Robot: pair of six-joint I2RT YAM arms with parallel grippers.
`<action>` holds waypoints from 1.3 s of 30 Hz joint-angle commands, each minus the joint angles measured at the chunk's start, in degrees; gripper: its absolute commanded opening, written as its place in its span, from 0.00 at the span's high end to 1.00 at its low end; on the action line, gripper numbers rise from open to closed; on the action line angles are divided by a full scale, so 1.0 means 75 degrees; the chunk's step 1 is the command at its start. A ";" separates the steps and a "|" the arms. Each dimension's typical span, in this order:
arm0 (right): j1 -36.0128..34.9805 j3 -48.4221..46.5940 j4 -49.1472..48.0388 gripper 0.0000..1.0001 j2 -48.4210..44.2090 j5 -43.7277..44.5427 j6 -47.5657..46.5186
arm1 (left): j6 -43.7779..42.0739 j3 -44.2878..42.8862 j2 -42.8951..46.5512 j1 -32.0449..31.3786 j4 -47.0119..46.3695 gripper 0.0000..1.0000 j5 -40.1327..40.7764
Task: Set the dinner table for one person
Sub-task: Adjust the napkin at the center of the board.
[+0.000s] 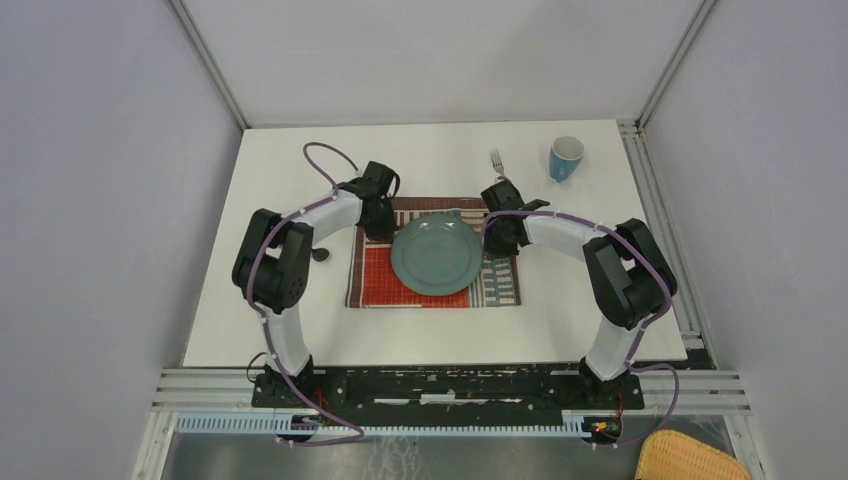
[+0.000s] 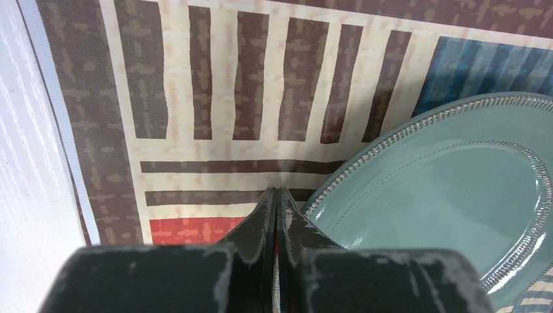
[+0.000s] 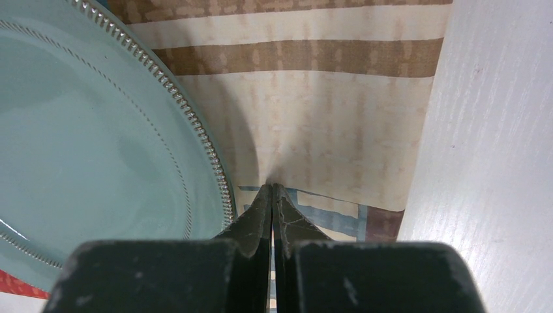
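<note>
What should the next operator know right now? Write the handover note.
Left end effector: shut, tip at the placemat, left of the plate.
Right end effector: shut, tip at the placemat, right of the plate.
Done: plate sits on the placemat on the dinner table.
Left: fork and cup sit beyond the placemat's far right corner; they probably need placing.

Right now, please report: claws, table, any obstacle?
Left claw shut, right claw shut, both tips at placemat beside plate. Dinner table: fork and cup at far side. Nothing seen in the way.
</note>
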State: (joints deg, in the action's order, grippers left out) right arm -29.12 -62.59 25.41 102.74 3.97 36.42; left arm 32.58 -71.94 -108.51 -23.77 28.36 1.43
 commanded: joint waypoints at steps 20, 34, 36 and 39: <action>-0.0021 -0.0208 -0.0143 1.00 0.0048 0.0233 0.0077 | 0.0449 0.0000 0.1029 -0.0051 0.0044 0.95 0.2511; -0.0031 -0.0842 0.0395 0.79 -0.1317 0.1445 -0.0257 | 0.0240 -0.0047 0.1566 0.0045 -0.0225 0.95 0.2379; -0.0028 -0.0962 0.0321 0.69 -0.1635 0.1735 -0.0263 | 0.0222 -0.0064 0.1637 0.0051 -0.0234 0.95 0.2331; 0.0038 -0.1304 0.0299 0.44 -0.1845 0.1998 -0.0373 | 0.0182 -0.0037 0.1781 0.0048 -0.0251 0.95 0.2249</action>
State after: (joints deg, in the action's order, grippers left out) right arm -29.34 -67.13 28.38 93.25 13.15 35.16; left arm 33.61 -70.96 -99.26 -23.68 28.56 18.35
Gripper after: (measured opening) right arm 0.449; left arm 0.049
